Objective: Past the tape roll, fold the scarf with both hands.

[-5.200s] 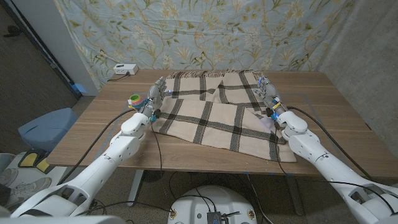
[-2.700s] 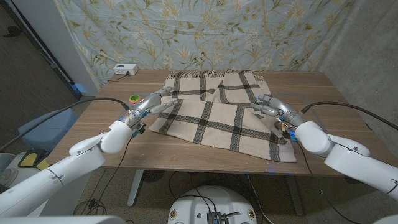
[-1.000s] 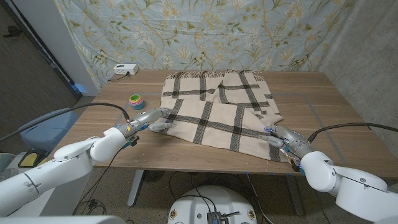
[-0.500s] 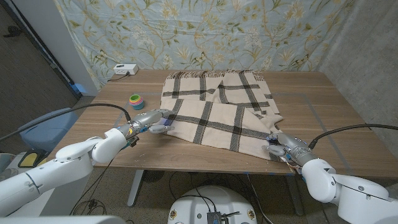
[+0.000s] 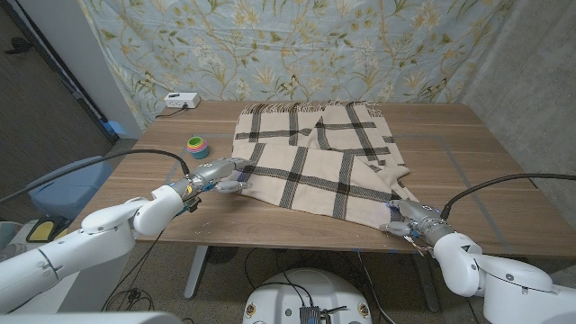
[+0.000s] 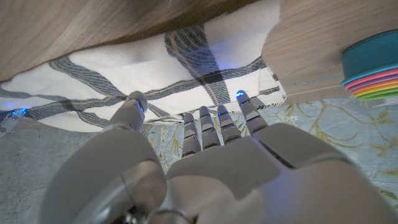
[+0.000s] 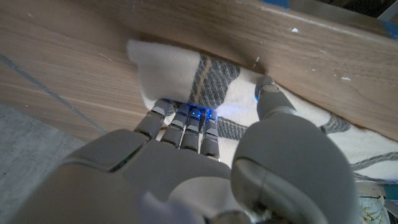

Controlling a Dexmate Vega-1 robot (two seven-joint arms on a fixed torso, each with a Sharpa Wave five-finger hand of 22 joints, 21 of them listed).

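Scarf (image 5: 315, 162) lying part-folded | left hand (image 5: 220, 175) at 9 o'clock corner, right hand (image 5: 407, 217) at 5 o'clock corner, fingers closing on cloth; pinch unclear | second fold pending

The cream wool scarf with dark checks (image 7: 205, 74) leaves the right hand (image 7: 199, 162) fingertips in view, but its grasp cannot be told

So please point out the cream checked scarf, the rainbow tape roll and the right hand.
cream checked scarf (image 5: 310, 162), head view, middle of cloth
rainbow tape roll (image 5: 196, 147), head view, top
right hand (image 5: 407, 220), head view, hand's middle
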